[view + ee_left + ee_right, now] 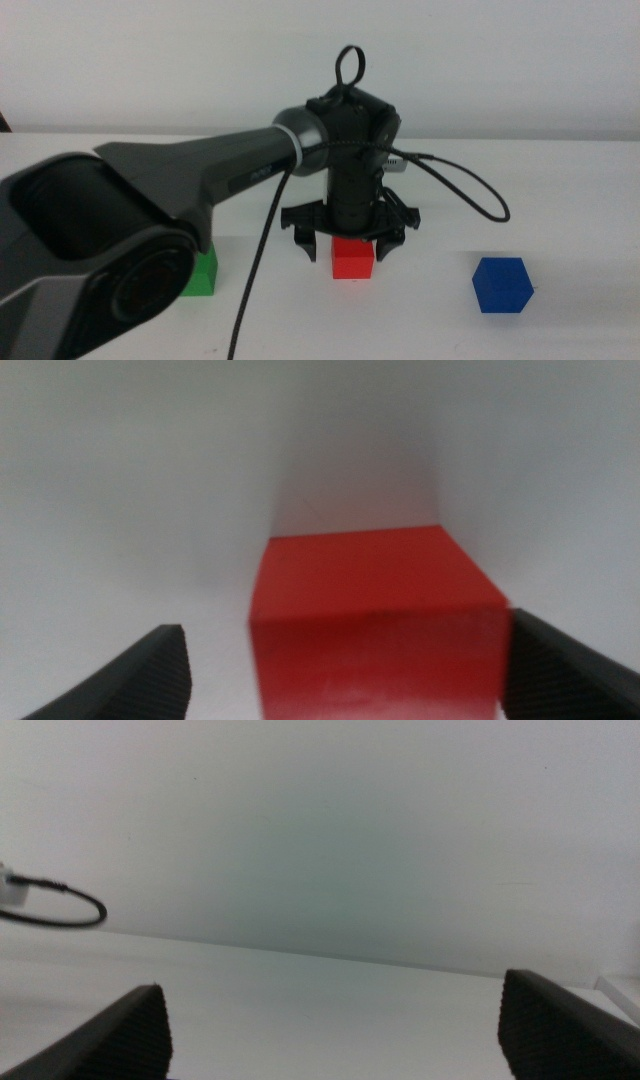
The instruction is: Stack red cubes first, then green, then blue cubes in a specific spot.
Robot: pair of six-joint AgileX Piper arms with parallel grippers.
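A: L→R on the table [590, 200], quick. What was where?

B: Green cube [202, 272] far left, half hidden behind the left arm [150, 200]. Red cube [353, 257] in the middle. Blue cube [501, 284] to the right, well apart from red. All three sat on the tabletop, nothing stacked.

A: Left gripper [345, 243]?

B: Hung right over red, pointing down. Wrist cam showed jaws spread wide, one on each side of the cube [375, 620]. One jaw looked just at the cube's edge, the other had a clear gap. Nothing held, imo.

A: So off-centre?

B: Looked that way. My call: step in hand was letting go of red. To do it well, shift so the cube sits midway btwn jaws, open enough that the pads clear the side faces, then lift away. Otherwise the near jaw shoves the cube first and it twists.

A: Right gripper [335, 1040]?

B: Not in mid view. Own cam showed jaws wide apart, nothing btwn them, just bare table, wall and a bit of cable [55, 908].

A: Target spot?

B: Unmarked, couldn't tell.
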